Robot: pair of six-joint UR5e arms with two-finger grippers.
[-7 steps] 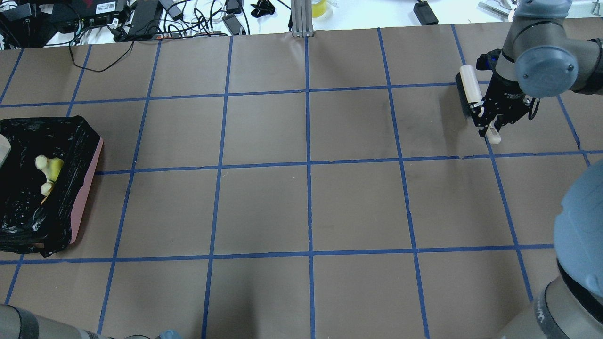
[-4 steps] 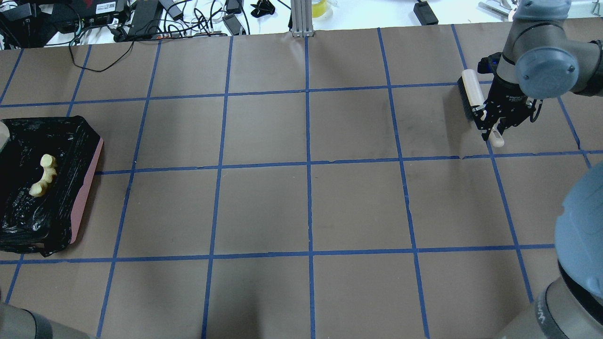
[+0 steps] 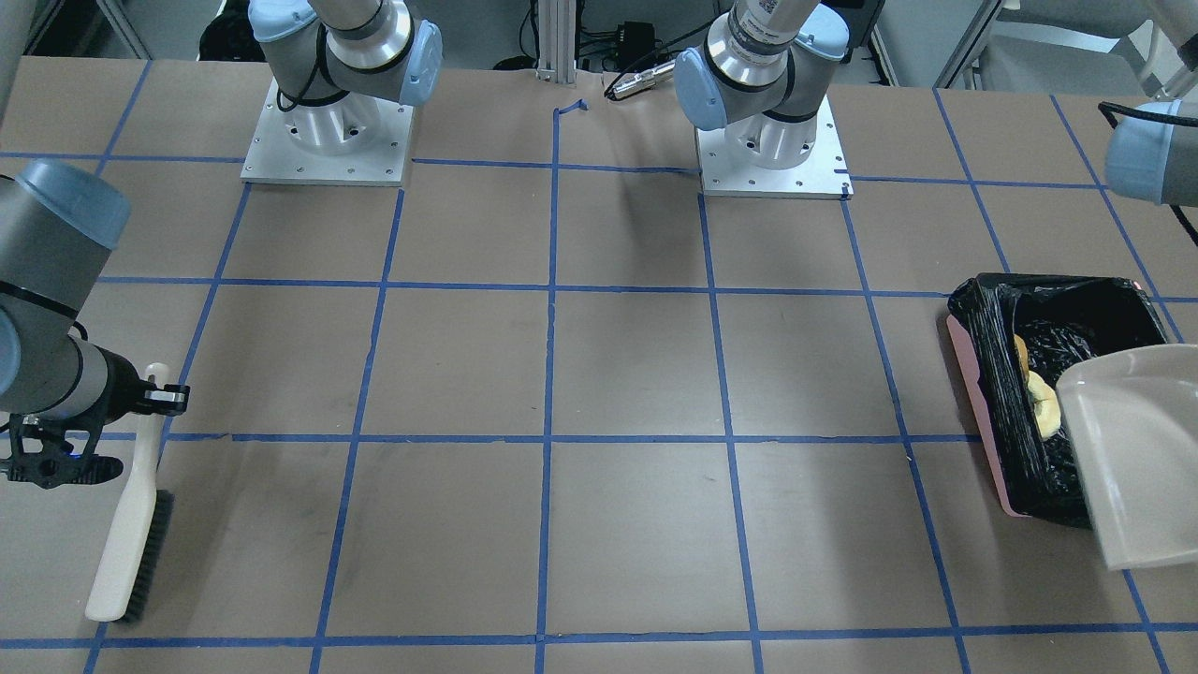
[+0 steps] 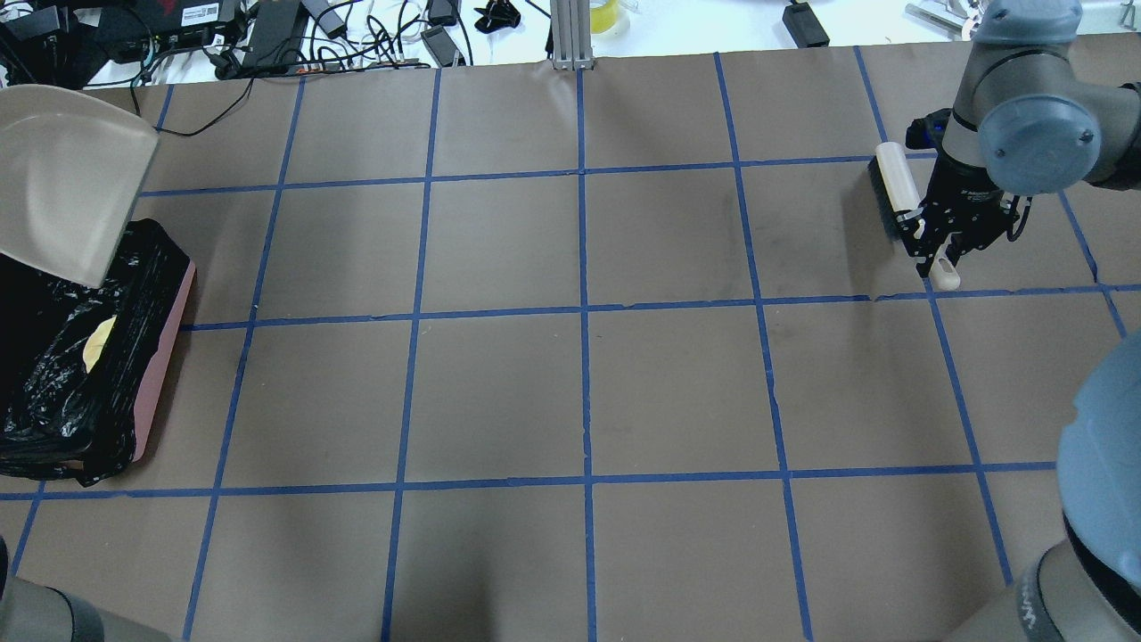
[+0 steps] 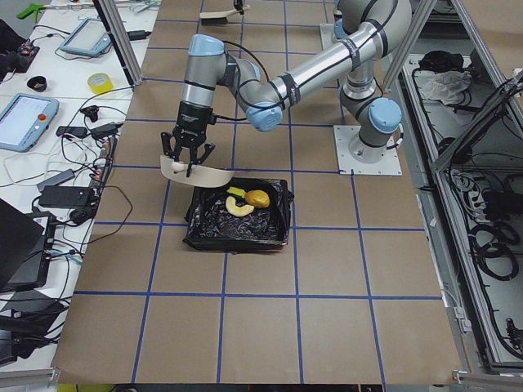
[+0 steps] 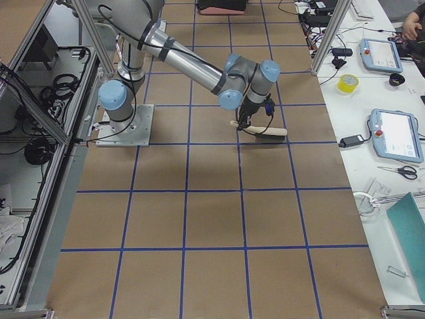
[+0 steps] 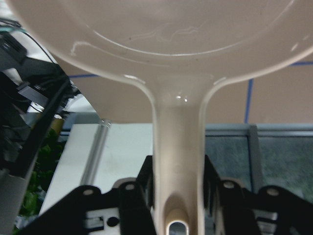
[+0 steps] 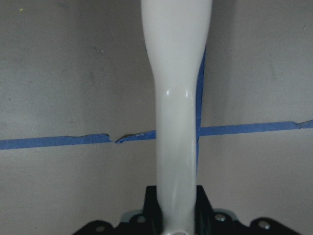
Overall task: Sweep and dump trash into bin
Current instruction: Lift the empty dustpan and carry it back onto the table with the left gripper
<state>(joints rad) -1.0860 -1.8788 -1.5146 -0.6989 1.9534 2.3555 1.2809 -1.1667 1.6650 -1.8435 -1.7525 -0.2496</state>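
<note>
The pink bin [image 4: 165,357] with its black bag stands at the table's left end; it also shows in the front view [image 3: 973,421] and the left view [image 5: 237,233]. The trash lies inside it: a tan crescent [image 5: 239,207], a golden-brown lump [image 5: 258,198] and a yellow-green wedge [image 5: 235,191]. My left gripper [image 5: 188,153] is shut on the handle [image 7: 177,147] of the beige dustpan [image 4: 67,178], held above the bin's far edge. My right gripper [image 4: 936,242] is shut on the handle [image 8: 177,98] of a white brush [image 4: 894,183] at the far right, bristles above the table.
Brown paper with a blue tape grid [image 4: 584,312] covers the table. Cables and power supplies [image 4: 267,36] lie beyond the far edge. An aluminium post [image 4: 570,36] stands at the far middle. The arm bases [image 3: 328,131] sit at the robot's side.
The dustpan has swung sideways into the upper left of the overhead view. The trash has slid deeper into the bag. The right gripper and brush shifted slightly nearer.
</note>
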